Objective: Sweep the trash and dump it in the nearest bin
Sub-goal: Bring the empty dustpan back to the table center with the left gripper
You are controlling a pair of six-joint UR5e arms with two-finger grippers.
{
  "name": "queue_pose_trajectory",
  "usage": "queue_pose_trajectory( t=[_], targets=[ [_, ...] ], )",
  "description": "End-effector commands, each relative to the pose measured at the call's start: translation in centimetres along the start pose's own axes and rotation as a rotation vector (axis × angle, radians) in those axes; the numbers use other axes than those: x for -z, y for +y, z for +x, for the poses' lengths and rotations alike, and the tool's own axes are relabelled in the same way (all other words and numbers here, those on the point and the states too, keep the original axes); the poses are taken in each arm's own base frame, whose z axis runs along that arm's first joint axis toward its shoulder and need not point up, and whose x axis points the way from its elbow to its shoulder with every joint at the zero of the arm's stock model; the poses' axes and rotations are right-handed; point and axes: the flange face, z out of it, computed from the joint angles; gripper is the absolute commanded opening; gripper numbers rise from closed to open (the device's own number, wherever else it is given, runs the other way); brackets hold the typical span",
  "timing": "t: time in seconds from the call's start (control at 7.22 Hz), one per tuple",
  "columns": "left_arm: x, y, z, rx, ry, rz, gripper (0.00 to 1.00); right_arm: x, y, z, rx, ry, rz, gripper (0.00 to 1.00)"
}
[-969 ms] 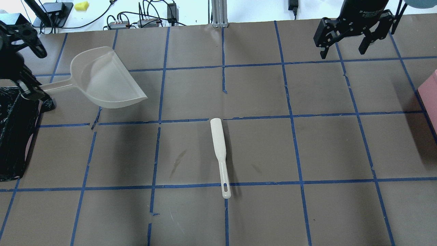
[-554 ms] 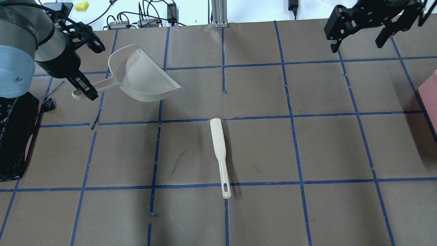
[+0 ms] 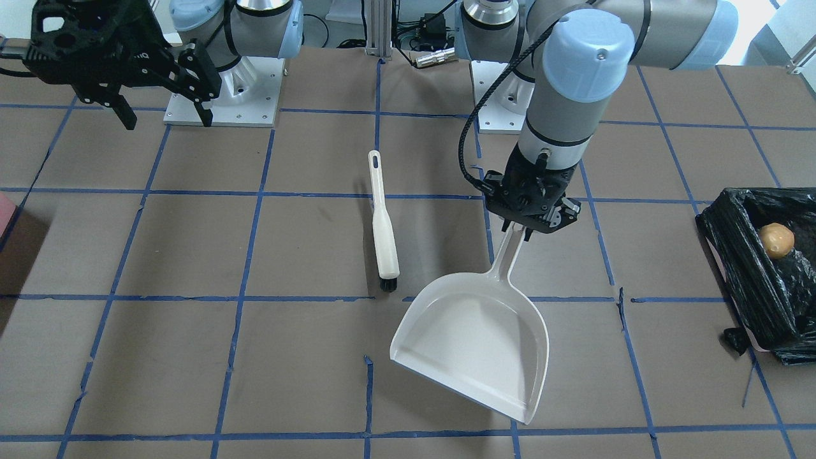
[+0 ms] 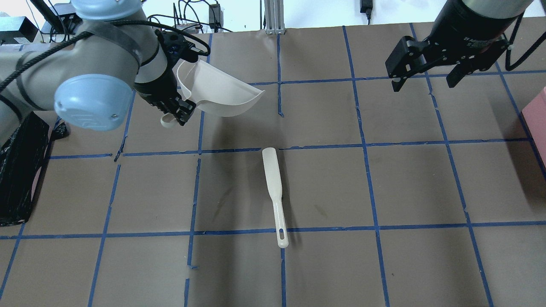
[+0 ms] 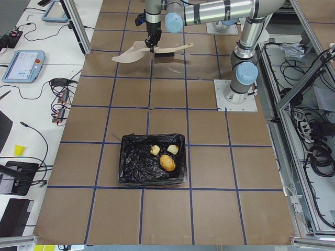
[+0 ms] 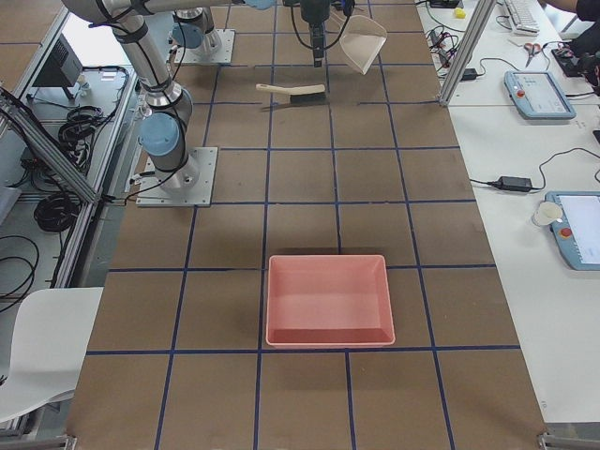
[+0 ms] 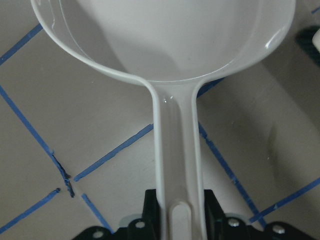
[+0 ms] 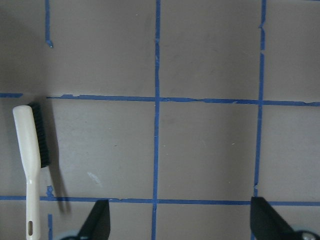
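Note:
The bin (image 5: 152,166), lined with a black bag, stands at the table's left end and also shows in the front view (image 3: 749,268). In it lie the trash pieces: a tan potato-like lump (image 5: 167,162) and two pale bread chunks (image 5: 155,150). My left gripper (image 3: 519,229) is shut on the handle of the empty white dustpan (image 3: 475,344), held above the table; both also show overhead, the gripper (image 4: 179,113) and the dustpan (image 4: 217,96). My right gripper (image 4: 423,85) is open and empty, high at the far right.
A white hand brush (image 4: 273,192) lies on the table near the middle, bristles toward the far side. A pink tray (image 6: 328,300) sits at the table's right end. Cables and boxes lie beyond the far edge.
My left arm has carried the dustpan rightward, away from the bin and toward the table's middle, and tilted it. The right gripper has shifted slightly. The brush has not moved.

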Motion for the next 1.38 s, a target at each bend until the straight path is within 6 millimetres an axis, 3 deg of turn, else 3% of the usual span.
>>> queue_pose_trajectory(
  t=[0.0, 0.14, 0.42, 0.55, 0.69, 1.25],
  targets=[
    [-3.2, -3.2, 4.5, 0.148, 0.001, 0.019, 0.04, -3.0, -1.5, 0.3, -0.012, -0.008, -0.055, 1.00],
    [-4.9, -4.7, 6.8, 0.225, 0.007, 0.044, 0.04, -3.7, -2.0, 0.4, -0.013, -0.009, -0.066, 1.00],
    [-8.3, -7.1, 12.6, 0.334, 0.074, 0.106, 0.04, -3.1, -1.9, 0.4, -0.008, -0.025, -0.040, 1.00],
    [-8.9, -7.2, 14.9, 0.357, 0.080, 0.113, 0.04, -3.5, -1.8, 0.1, -0.011, -0.027, -0.046, 1.00],
    [-9.5, -6.9, 16.0, 0.345, 0.082, 0.112, 0.04, -4.1, -2.3, 0.0, -0.010, -0.031, -0.052, 1.00],
    [-10.8, -6.8, 16.1, 0.340, 0.077, 0.100, 0.08, -4.8, -2.7, 0.1, -0.008, -0.028, -0.055, 1.00]
  ],
)
